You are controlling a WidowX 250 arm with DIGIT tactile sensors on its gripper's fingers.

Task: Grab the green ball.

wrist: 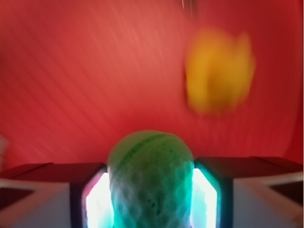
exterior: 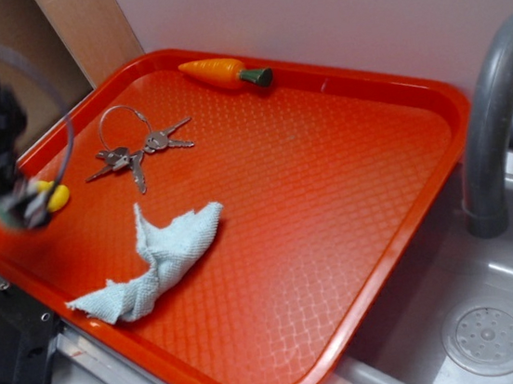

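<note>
1. Presently, the gripper (wrist: 151, 199) is clamped on the green ball (wrist: 151, 183); in the wrist view both fingers (wrist: 88, 194) press against the ball's left and right sides, with no gap showing on either side.
2. The green ball shows a dimpled, pale mint surface with a darker green stripe curving over its top. It sits between the fingers, above the red tray (wrist: 85, 71).
3. A yellow rubber duck (wrist: 218, 71) lies on the tray beyond the ball and to the right in the wrist view. It is blurred, and apart from the ball.
4. In the exterior view the gripper (exterior: 20, 210) is blurred, at the left edge of the tray (exterior: 359, 264). A trace of green shows at its tip, and the duck (exterior: 54, 195) appears just beside it. Whether the ball touches the tray surface cannot be told.
5. A set of keys (exterior: 134, 149) on a ring lies on the tray toward its far left part, apart from the gripper.
6. A toy carrot (exterior: 223, 71) rests against the tray's far rim, green end pointing right.
7. A crumpled pale blue cloth (exterior: 157, 262) lies on the near left part of the tray, near the gripper but not touching it.
8. To the right of the tray stands a grey faucet (exterior: 495, 116) over a grey sink (exterior: 422, 321), with a round drain (exterior: 489, 339) in its floor.
</note>
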